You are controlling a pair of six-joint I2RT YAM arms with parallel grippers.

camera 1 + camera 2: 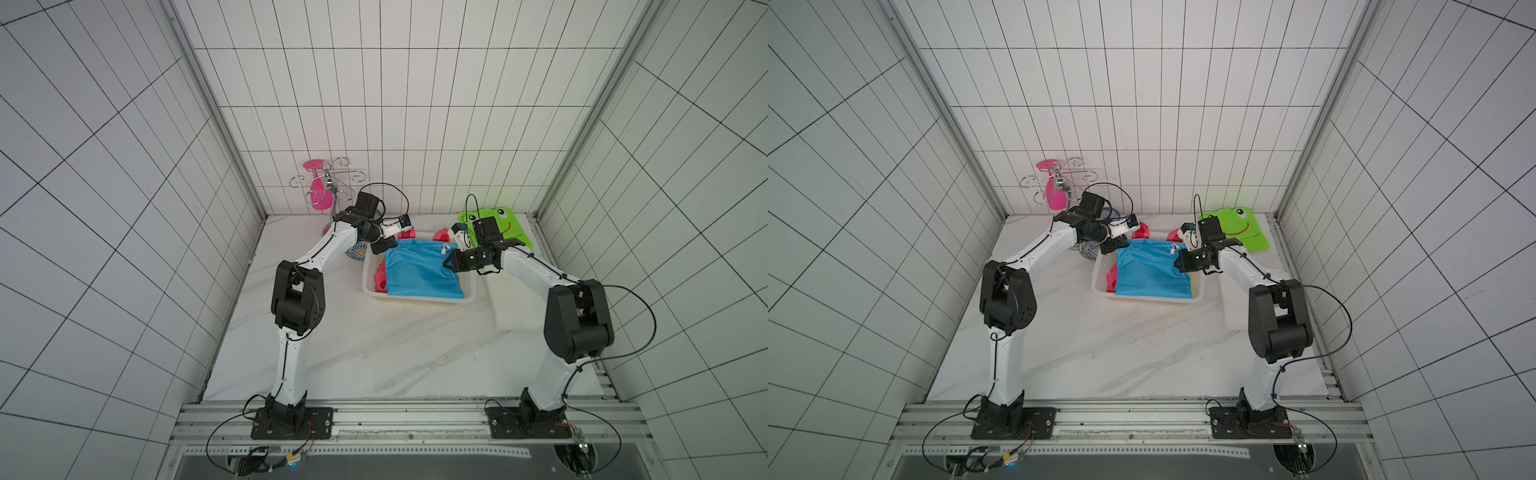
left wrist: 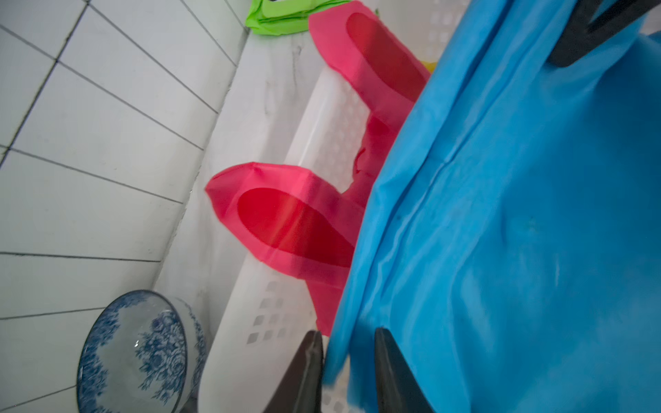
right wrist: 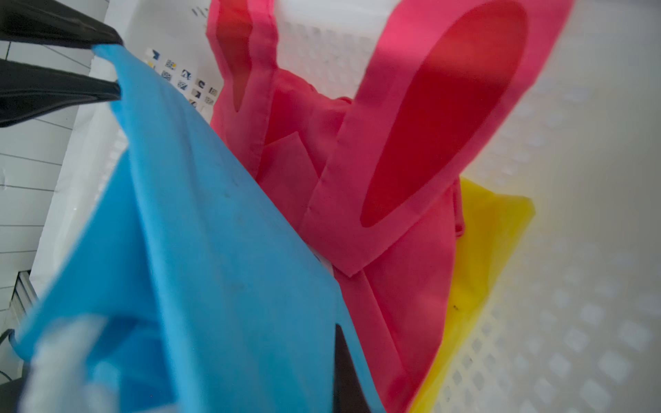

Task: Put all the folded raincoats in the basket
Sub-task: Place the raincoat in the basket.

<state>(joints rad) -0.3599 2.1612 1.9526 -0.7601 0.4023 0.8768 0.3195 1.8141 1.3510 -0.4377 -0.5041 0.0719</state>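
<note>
The blue folded raincoat [image 1: 419,270] [image 1: 1150,270] lies spread over the white perforated basket [image 1: 419,300] [image 1: 1142,300], covering most of it. My left gripper [image 1: 384,248] [image 1: 1113,248] is at the raincoat's far left corner. In the left wrist view this gripper [image 2: 348,343] has its jaws apart, with the raincoat's [image 2: 518,214] edge loose between them. My right gripper [image 1: 449,262] [image 1: 1179,262] is at the far right edge, shut on the raincoat [image 3: 200,232]. One dark finger [image 3: 343,375] shows and cloth hides the other.
A pink garment [image 2: 293,229] [image 3: 411,143] and a yellow one [image 3: 493,232] lie in the basket [image 2: 229,339] under the blue. A green frog garment [image 1: 503,226] lies at the back right. A blue patterned bowl [image 2: 139,354] and a wire rack [image 1: 326,183] stand at the back left.
</note>
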